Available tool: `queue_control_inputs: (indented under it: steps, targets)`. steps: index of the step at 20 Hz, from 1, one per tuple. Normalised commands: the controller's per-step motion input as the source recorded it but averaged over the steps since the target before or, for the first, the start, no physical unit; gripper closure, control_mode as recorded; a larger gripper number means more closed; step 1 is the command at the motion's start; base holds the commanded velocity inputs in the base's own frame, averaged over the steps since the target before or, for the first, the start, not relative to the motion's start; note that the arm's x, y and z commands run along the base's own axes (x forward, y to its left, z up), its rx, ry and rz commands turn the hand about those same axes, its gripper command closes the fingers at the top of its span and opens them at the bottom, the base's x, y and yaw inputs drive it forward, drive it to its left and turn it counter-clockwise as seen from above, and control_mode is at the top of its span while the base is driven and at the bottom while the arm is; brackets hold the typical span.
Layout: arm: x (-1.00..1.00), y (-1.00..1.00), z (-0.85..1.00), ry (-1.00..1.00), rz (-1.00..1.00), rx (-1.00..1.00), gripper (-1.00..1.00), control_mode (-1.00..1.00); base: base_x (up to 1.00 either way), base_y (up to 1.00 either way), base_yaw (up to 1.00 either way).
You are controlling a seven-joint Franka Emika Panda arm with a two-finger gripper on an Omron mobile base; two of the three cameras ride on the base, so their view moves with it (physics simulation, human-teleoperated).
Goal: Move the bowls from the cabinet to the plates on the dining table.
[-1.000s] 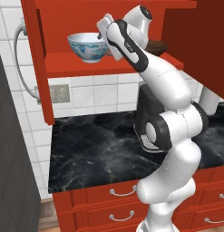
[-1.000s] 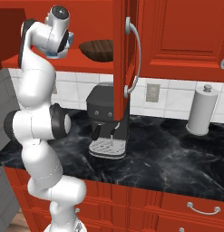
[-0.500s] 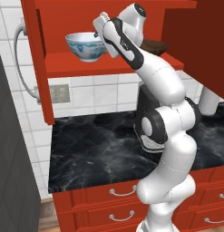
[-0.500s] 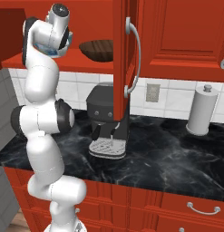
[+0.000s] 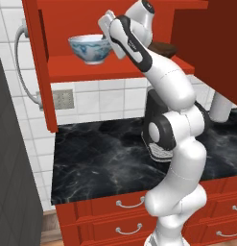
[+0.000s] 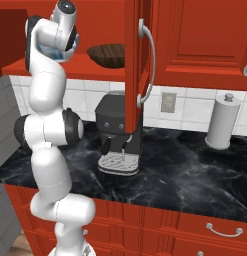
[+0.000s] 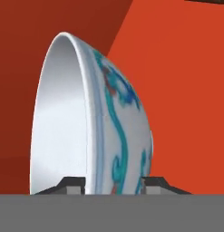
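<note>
Deep white bowl with blue-patterned outside [image 5: 90, 48]: upright on red shelf [image 5: 115, 68] of open red wooden wall cabinet [image 5: 41, 72], toward the shelf's left end in left base view. In hand view [image 7: 90, 122], seen rolled on its side, rim wall rising between the two dark fingertips [image 7: 70, 183], one on the white inside, one on the patterned outside.

Two-finger gripper [image 5: 109, 36]: at the bowl's 3 o'clock rim in left base view, jaws closed in on the rim wall, pads on both faces; grip on the blue-patterned bowl.

Wide shallow dark brown wooden bowl [image 6: 108, 54]: on same shelf, 3 o'clock of arm in right base view, apart from the gripper.

Black coffee machine [image 6: 119, 132]: on black white-veined marble counter [image 6: 185, 180], below the shelf.

White paper towel roll [image 6: 222, 122]: upright, 3 o'clock of coffee machine, well apart.
</note>
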Motion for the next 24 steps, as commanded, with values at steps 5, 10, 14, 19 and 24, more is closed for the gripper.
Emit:
queue_control_inputs:
  steps: [5,10,14,19,24]
  targets:
    - [0.0,0.0,0.0,0.0,0.0,0.0,1.0,-1.0,0.0,0.0,0.0]
    - [0.0,0.01,0.0,0.0,0.0,0.0,1.0,-1.0,0.0,0.0,0.0]
    - [-0.06,0.09,0.02,0.0,0.0,0.0,1.0,-1.0,0.0,0.0,0.0]
    - [-0.24,0.04,0.18,0.06,0.0,-0.02,1.0,-1.0,0.0,0.0,0.0]
    - [-0.38,0.0,0.1,0.1,0.0,-0.02,1.0,-1.0,0.0,0.0,0.0]
